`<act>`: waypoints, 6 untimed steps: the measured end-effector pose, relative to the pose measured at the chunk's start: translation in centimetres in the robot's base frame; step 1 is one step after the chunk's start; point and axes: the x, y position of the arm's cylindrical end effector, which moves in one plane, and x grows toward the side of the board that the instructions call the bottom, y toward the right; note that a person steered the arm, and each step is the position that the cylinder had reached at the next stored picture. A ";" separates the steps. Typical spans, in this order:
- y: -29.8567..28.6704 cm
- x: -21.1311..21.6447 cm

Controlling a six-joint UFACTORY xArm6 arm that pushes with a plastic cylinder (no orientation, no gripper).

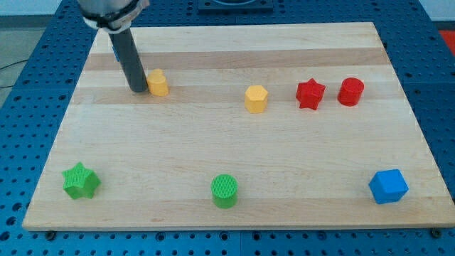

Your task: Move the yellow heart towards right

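The yellow heart [158, 83] lies on the wooden board [234, 178] in the upper left part of the view. My tip [137, 90] rests on the board just left of the heart, touching or nearly touching its left side. A second yellow block, a hexagon [256, 99], lies further to the view's right on about the same row.
A red star [310, 94] and a red cylinder [350, 92] lie right of the hexagon. A green star [80, 180], a green cylinder [225, 190] and a blue cube [388, 186] lie along the view's bottom. A blue object is partly hidden behind the rod.
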 end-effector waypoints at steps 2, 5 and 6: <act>1.5 -1.0; 7.0 2.3; 8.9 3.0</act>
